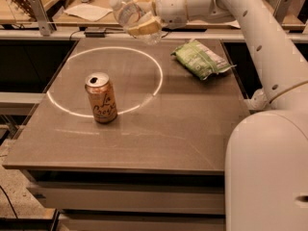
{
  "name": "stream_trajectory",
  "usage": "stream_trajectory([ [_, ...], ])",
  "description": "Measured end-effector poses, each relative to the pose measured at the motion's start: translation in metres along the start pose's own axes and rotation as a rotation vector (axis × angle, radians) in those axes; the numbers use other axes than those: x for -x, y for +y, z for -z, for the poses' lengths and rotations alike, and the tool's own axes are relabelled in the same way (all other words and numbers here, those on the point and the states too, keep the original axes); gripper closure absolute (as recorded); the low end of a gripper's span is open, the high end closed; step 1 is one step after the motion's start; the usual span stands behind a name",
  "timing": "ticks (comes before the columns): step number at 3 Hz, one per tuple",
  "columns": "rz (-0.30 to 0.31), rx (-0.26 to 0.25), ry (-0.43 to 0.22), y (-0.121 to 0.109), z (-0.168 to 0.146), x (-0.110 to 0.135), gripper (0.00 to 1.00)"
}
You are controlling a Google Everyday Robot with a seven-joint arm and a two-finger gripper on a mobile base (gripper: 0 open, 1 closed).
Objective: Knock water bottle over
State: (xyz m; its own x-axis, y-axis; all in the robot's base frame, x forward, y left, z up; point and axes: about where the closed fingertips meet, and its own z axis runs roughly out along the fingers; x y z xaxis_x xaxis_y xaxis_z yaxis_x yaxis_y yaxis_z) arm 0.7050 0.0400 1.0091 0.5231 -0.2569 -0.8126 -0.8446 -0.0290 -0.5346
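The water bottle point(126, 12) is a small clear plastic bottle with a white cap. It lies tilted, cap pointing up-left, above the table's far edge. My gripper point(142, 14) reaches in from the right at the top of the camera view. Its tan fingers point(144, 29) are closed around the bottle's body and hold it off the table point(192, 124). The bottle's lower end sticks out below the fingers.
An orange-tan drink can point(101, 97) stands upright at the left inside a white circle point(156, 78) marked on the table. A green snack bag point(202, 59) lies at the back right. My white arm and base fill the right side. A cluttered bench runs behind the table.
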Motion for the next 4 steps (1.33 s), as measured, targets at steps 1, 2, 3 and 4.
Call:
stream_trajectory([
  [1, 0.158, 0.108, 0.181, 0.035, 0.047, -0.025, 1.0],
  [2, 0.319, 0.23, 0.325, 0.067, 0.074, -0.049, 1.0],
  [3, 0.49, 0.42, 0.348, 0.103, 0.077, -0.056, 1.0],
  [4, 0.636, 0.582, 0.283, 0.138, 0.076, -0.056, 1.0],
])
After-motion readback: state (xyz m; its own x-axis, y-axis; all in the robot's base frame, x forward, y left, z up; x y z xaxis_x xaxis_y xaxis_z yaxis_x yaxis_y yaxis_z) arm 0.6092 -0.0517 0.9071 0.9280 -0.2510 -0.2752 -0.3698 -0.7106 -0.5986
